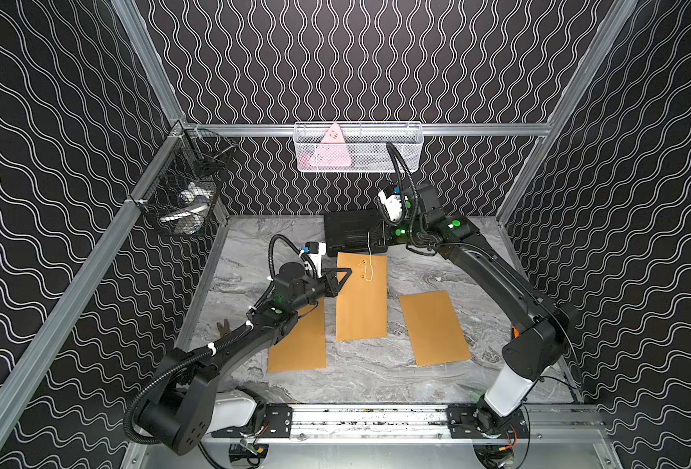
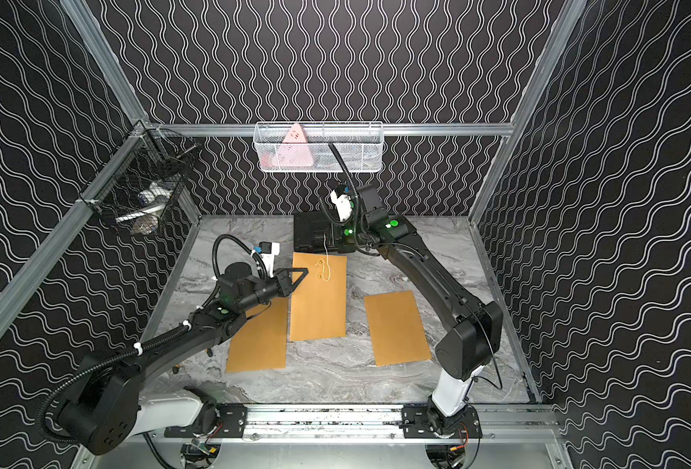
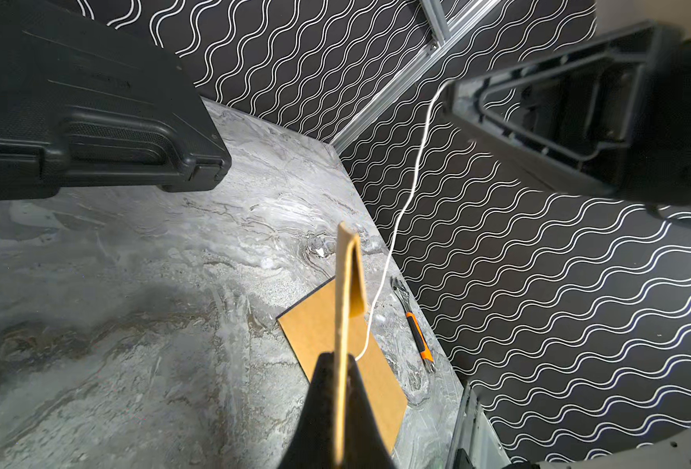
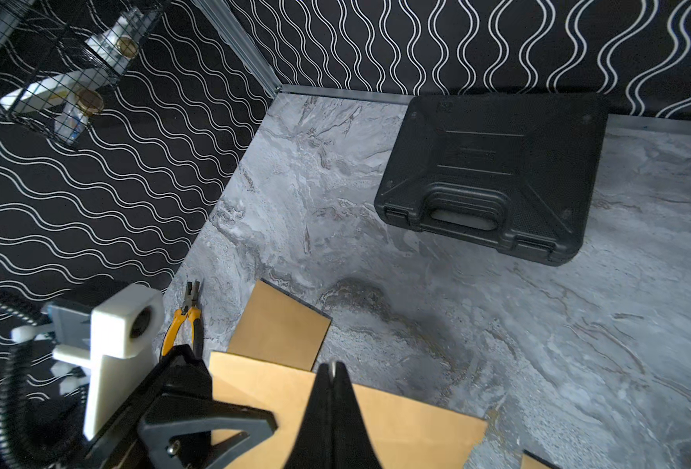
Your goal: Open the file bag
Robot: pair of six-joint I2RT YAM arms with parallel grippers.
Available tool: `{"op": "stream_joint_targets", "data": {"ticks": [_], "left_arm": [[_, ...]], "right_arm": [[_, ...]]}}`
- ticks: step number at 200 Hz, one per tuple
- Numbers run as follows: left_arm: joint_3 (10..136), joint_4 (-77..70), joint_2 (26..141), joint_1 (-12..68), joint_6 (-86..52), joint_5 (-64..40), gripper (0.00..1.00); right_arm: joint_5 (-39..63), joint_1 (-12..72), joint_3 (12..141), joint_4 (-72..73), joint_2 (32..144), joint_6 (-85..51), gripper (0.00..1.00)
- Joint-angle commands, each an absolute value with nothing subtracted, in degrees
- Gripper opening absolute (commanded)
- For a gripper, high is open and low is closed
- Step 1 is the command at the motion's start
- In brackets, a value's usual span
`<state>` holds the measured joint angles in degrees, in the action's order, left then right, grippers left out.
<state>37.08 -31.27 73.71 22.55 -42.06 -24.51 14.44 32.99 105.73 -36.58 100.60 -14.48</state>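
The file bag (image 1: 361, 300) (image 2: 319, 304) is the middle brown envelope, held up lengthwise over the marble table. My left gripper (image 1: 349, 271) (image 2: 305, 270) is shut on its left edge near the far end. In the left wrist view that edge (image 3: 340, 325) runs edge-on between the jaws, with the flap (image 3: 356, 284) folded over. A thin white string (image 1: 370, 253) (image 3: 413, 182) rises from the bag's two clasp buttons (image 1: 362, 270) to my right gripper (image 1: 373, 235) (image 2: 327, 234), which hovers above the far end, shut on the string end (image 4: 333, 366).
Two more brown envelopes lie on either side, one at the left (image 1: 299, 345) and one at the right (image 1: 433, 329). A black case (image 1: 348, 231) (image 4: 494, 174) sits behind the bag. Orange-handled pliers (image 1: 224, 327) (image 4: 185, 316) lie by the left wall. Wire baskets (image 1: 358, 148) (image 1: 185, 191) hang on the walls.
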Motion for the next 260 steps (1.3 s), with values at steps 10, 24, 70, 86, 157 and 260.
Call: {"op": "stream_joint_targets", "data": {"ticks": [10,24,70,86,157,260], "left_arm": [[36.84,-34.26,74.23,22.92,-41.66,-24.0,0.0],[36.83,-34.41,74.27,23.03,-41.7,-23.84,0.0],[36.8,-34.61,74.42,23.24,-41.75,-23.55,0.0],[36.73,-34.8,74.44,23.33,-41.81,-23.67,0.0],[36.64,-34.98,74.42,23.34,-41.75,-23.6,0.0],[37.68,-36.18,76.44,23.38,-42.15,-23.64,0.0]], "right_arm": [[14.55,34.26,109.56,-38.6,102.14,-13.05,0.0],[14.38,34.9,111.58,-39.42,103.05,-12.76,0.0],[14.06,37.38,116.72,-41.27,105.54,-11.8,0.0],[13.89,38.17,117.99,-41.54,106.32,-11.69,0.0],[13.55,41.84,123.37,-43.17,109.71,-10.98,0.0],[14.08,46.44,128.52,-44.42,111.53,-10.17,0.0]]}}
